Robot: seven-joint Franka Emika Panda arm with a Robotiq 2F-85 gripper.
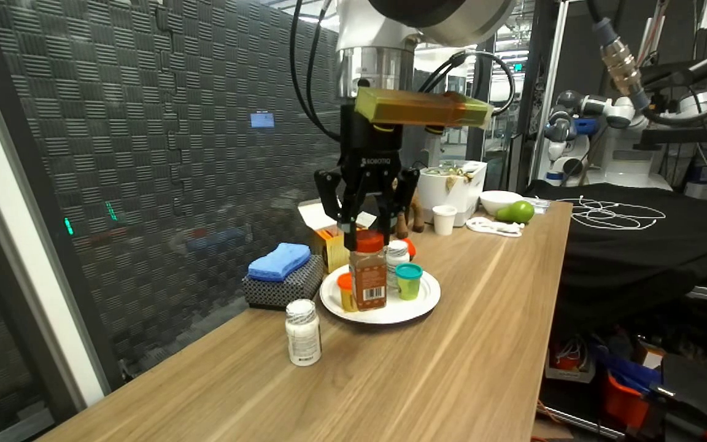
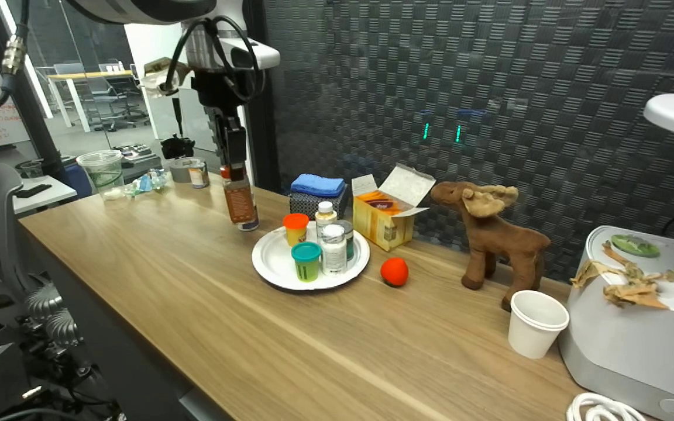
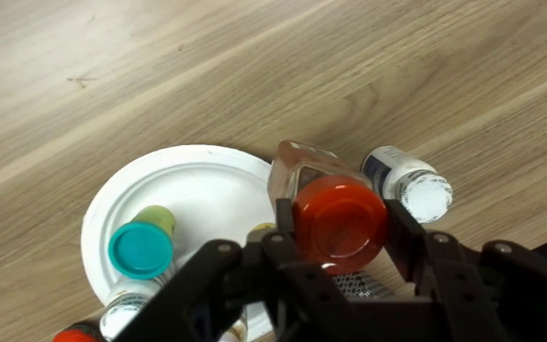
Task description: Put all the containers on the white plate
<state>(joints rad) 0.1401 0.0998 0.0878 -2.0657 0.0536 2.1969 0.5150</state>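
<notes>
jar [image 1: 369, 279] is just beneath the gripper [image 1: 368, 236]; both fingertips [image 3: 404, 235] pinch its red lid [image 3: 341, 224].

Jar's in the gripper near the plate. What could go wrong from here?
The gripper has the jar by its red lid, so it might slip or swing. Lowered short, it could catch the rim of the white plate and tip. Moving in, it may knock the orange-lidded tub standing there.

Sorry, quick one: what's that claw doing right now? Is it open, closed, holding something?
Claw: closed, holding the brown jar by its red lid.
</notes>
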